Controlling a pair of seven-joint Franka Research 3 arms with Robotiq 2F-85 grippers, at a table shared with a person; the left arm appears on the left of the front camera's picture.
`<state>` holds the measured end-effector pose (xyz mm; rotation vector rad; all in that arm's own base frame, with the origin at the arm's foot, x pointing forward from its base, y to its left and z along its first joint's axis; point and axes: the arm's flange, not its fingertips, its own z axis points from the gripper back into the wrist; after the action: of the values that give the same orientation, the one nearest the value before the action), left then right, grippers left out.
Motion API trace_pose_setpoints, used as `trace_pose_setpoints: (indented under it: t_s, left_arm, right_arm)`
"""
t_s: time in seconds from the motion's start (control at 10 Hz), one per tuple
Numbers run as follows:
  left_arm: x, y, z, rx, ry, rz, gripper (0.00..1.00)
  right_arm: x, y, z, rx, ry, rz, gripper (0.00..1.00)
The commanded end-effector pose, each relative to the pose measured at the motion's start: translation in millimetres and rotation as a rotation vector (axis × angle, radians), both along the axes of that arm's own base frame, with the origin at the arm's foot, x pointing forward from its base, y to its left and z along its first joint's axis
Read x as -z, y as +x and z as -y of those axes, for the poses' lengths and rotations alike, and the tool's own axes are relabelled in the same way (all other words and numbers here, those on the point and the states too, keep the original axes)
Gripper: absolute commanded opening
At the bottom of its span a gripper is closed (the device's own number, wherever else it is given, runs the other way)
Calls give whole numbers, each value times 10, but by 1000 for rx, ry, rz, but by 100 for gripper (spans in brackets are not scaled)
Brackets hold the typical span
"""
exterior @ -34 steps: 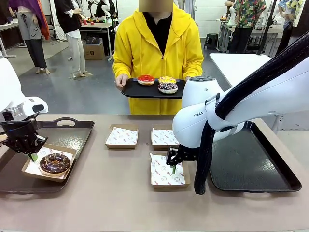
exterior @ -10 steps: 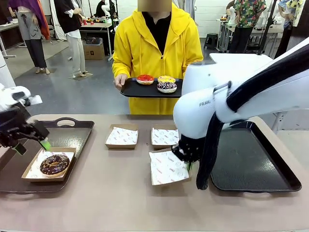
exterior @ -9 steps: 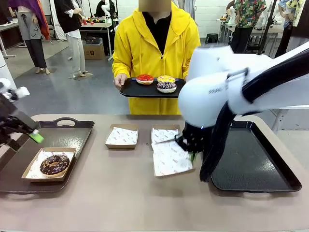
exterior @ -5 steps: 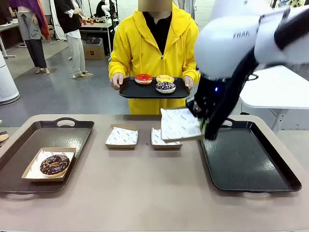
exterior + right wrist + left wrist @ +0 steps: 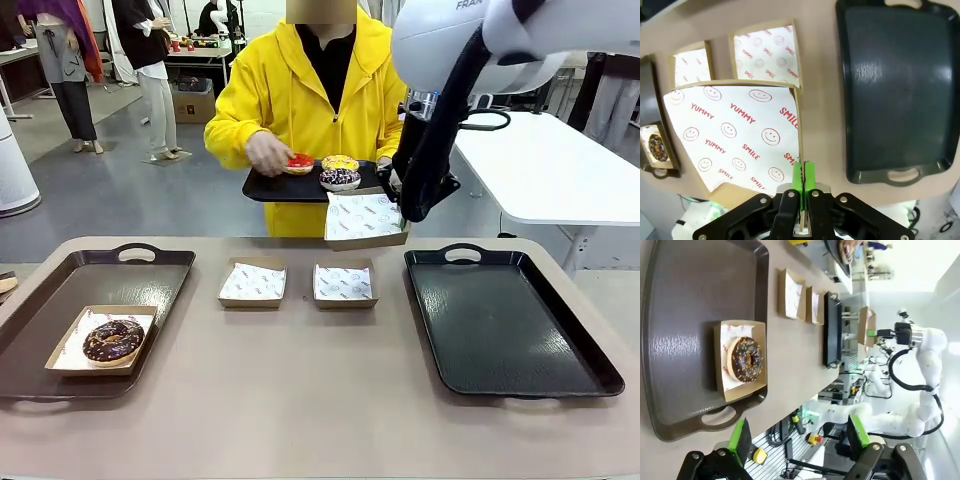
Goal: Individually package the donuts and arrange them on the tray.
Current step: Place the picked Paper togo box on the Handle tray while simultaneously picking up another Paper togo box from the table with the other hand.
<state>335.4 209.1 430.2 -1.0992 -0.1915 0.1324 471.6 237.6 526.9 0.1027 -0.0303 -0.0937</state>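
**Box in the air at the person's tray, one donut packed**

Containers:
- Brown tray (image 5: 150, 272) on the table's left carried one cardboard box (image 5: 68, 348) with the chocolate donut (image 5: 113, 340) sitting on its printed paper.
- Two more boxes, (image 5: 252, 283) and (image 5: 343, 284), sat side by side mid-table with just the paper liner in them.
- Dark tray (image 5: 515, 330) lay on the table's right.
- The person held a black tray (image 5: 275, 190) carrying the red donut (image 5: 300, 162), yellow donut (image 5: 340, 162) and sprinkled purple-brown donut (image 5: 339, 179). The person's hand (image 5: 268, 153) was on the red one.

Counts: four donuts, four boxes, three trays (two on the table, one hand-held).

Claws:
- Right claw (image 5: 803, 172) was pinched fully together on the side wall of the fourth box (image 5: 362, 218), green pads flat against the cardboard. That box hung above the table, just in front of the person's tray, with the "YUMMY / SMILE" liner facing up.
- Left claw (image 5: 799, 437) was spread wide with nothing between the pads, touching nothing, well above the brown tray and the boxed chocolate donut.
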Motion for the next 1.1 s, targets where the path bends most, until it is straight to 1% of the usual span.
trace_pose_setpoints:
  t_s: [0.0, 0.1, 0.2, 0.3, 0.5, 0.6, 0.7, 1.0]
  left_arm:
    - [0, 70, -121, -20, -55, 23, 100]
    - [-4, 66, -144, -32, -64, 28, 100]
    - [0, 52, -121, -48, -42, 36, 100]
    - [43, 49, -101, -32, -48, -2, 100]
    - [43, 49, -101, -32, -48, -2, 100]
    - [43, 49, -101, -32, -48, -2, 100]
    - [43, 49, -101, -32, -48, -2, 100]
    - [43, 49, -101, -32, -48, -2, 100]
  right_arm:
    - [26, 174, -36, -45, 6, -25, 0]
    - [63, 245, -63, -53, 0, -22, 0]
    - [90, 304, -94, -58, -7, -21, 0]
    - [104, 359, -119, -61, -11, -13, 0]
    - [158, 448, -154, -72, -25, -16, 0]
    - [225, 463, -150, -77, -26, -17, 0]
    - [178, 354, -133, -54, 0, -20, 0]
    - [178, 354, -133, -54, 0, -20, 0]
